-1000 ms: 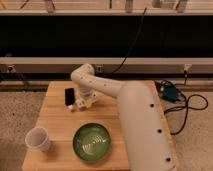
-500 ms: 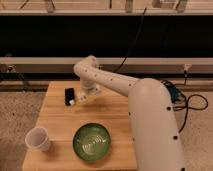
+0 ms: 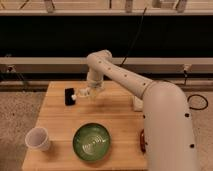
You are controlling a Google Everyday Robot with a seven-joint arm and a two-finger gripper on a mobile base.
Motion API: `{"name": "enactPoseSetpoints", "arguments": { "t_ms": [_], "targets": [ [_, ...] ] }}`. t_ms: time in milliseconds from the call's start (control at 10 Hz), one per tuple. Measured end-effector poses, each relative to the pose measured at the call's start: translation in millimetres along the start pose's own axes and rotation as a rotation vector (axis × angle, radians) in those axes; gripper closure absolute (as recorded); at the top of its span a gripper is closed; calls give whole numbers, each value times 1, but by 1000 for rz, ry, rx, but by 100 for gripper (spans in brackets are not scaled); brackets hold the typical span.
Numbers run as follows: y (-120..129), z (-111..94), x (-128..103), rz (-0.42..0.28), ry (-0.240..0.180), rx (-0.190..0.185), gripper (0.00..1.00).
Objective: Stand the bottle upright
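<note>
Camera view, pincer (image 3: 85,95) closed, low over wooden table (image 3: 55,120), beside black block (image 3: 68,96)

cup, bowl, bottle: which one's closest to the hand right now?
The bowl: the green one, though not gripped in the shut hand. The white cup and green bowl sit well apart from it, nearer the camera.
</note>
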Motion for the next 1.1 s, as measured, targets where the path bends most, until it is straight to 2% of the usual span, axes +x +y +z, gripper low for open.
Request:
{"name": "enactPoseSetpoints", "arguments": {
  "t_ms": [100,200,700,800,1100],
  "targets": [
    [3,-7,2,11,-78,11,100],
    [6,-14,4,20,-121,22,100],
    [20,-36,-2,56,-260,66,100],
    [25,-34,-3,73,-303,62,100],
    [38,-26,0,141,-383,49,100]
  ]
}}
